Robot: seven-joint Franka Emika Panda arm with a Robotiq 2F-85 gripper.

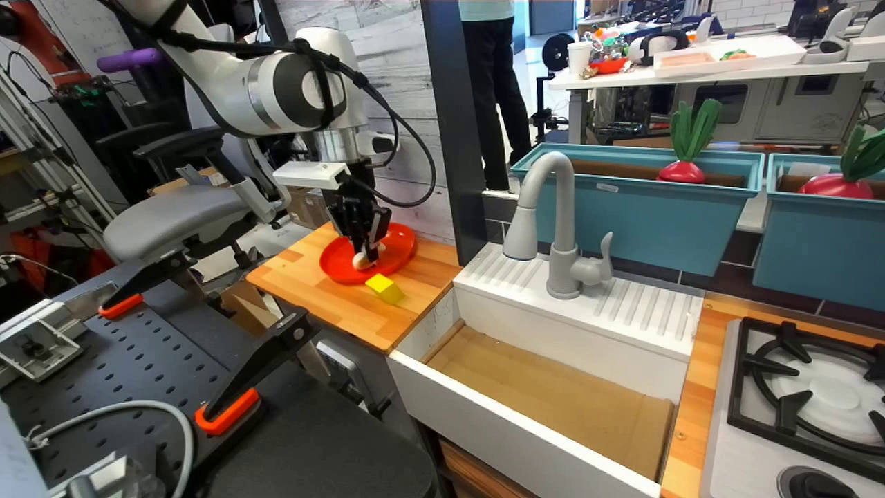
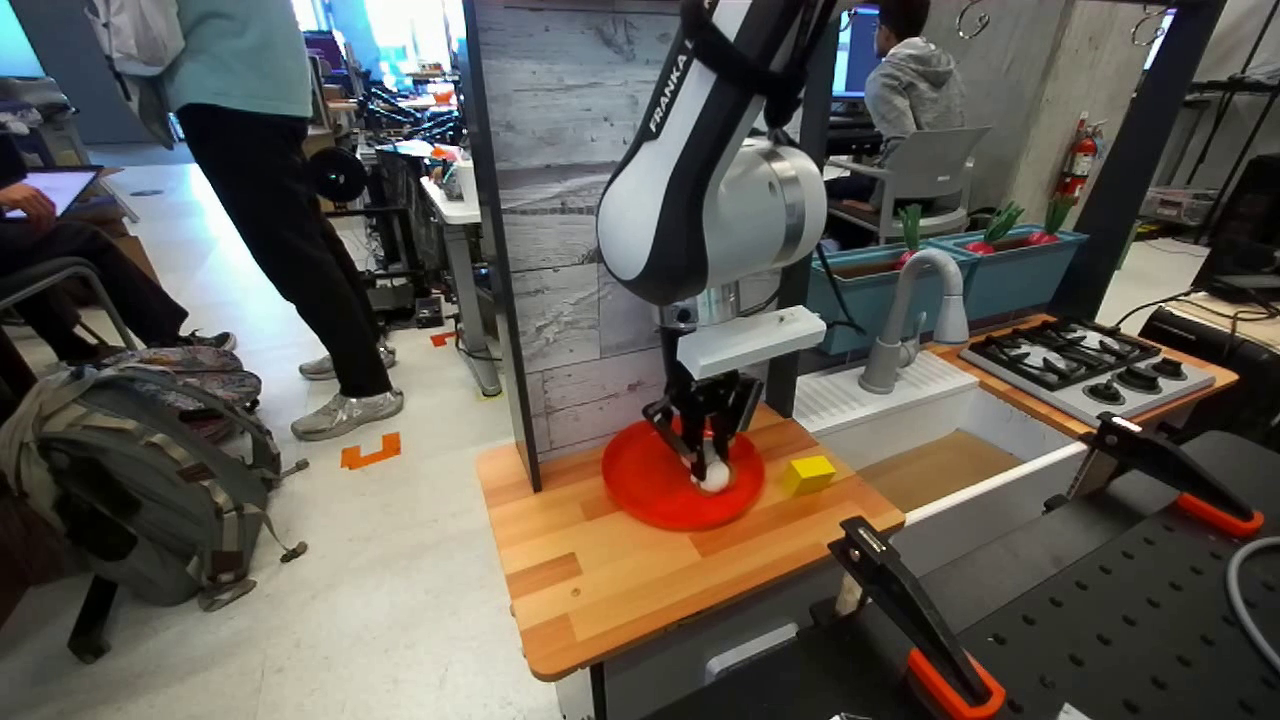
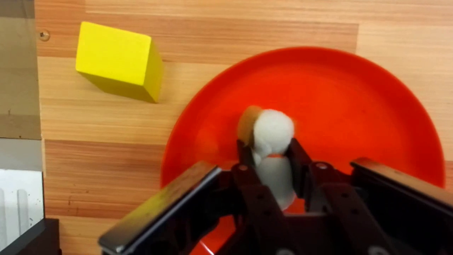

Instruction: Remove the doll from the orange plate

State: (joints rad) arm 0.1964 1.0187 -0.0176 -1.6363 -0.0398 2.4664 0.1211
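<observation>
The doll is a small pale whitish soft figure with a rounded head and a tan patch on one side. It shows in the wrist view (image 3: 273, 130) and in both exterior views (image 1: 361, 261) (image 2: 714, 475). It lies on the round orange-red plate (image 3: 357, 102), which also shows in both exterior views (image 1: 399, 243) (image 2: 640, 480). My gripper (image 3: 268, 144) points down over the plate, its fingers close against both sides of the doll. The gripper also shows in both exterior views (image 1: 368, 254) (image 2: 708, 462). The fingers hide part of the doll's sides.
A yellow block (image 3: 113, 56) stands on the wooden counter (image 2: 560, 540) beside the plate. A white sink (image 1: 532, 443) with a grey faucet (image 1: 563, 207) adjoins the counter. A wood-pattern wall panel (image 2: 560, 240) rises behind the plate.
</observation>
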